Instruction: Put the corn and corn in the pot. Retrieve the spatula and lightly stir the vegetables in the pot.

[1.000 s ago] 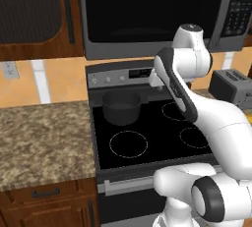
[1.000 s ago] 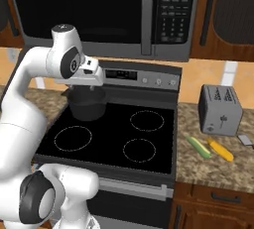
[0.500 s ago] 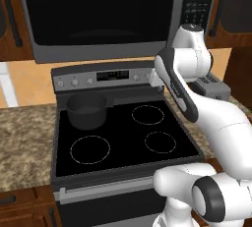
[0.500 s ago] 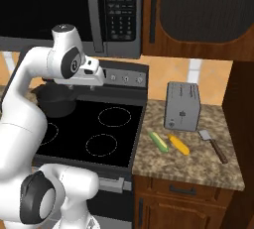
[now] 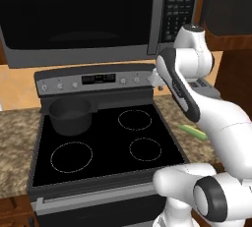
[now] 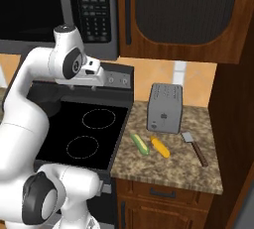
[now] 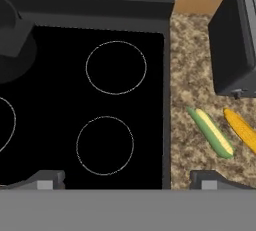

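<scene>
Two corn cobs lie side by side on the granite counter right of the stove: a greener cob [image 6: 140,143] [image 7: 211,132] and a yellower cob [image 6: 159,146] [image 7: 241,127]. A green end of one cob [image 5: 193,131] peeks out beside my arm. The dark pot [image 5: 71,115] [image 7: 10,40] stands on the back left burner. The spatula [image 6: 194,146] rests on the counter right of the cobs. My gripper [image 6: 83,88] [image 7: 127,181] hangs open and holds nothing, high above the stove's right burners, left of the corn.
A grey toaster [image 6: 165,108] [image 7: 232,50] stands on the counter just behind the cobs. A microwave [image 5: 83,14] hangs over the black stove top [image 5: 108,147]. A wooden cabinet [image 6: 188,20] sits above the counter, with a side wall at the right.
The base has driven to the right, so the stove and pot have slid left in both base views and the toaster, corn and spatula have come closer. The arm's pose is unchanged.
</scene>
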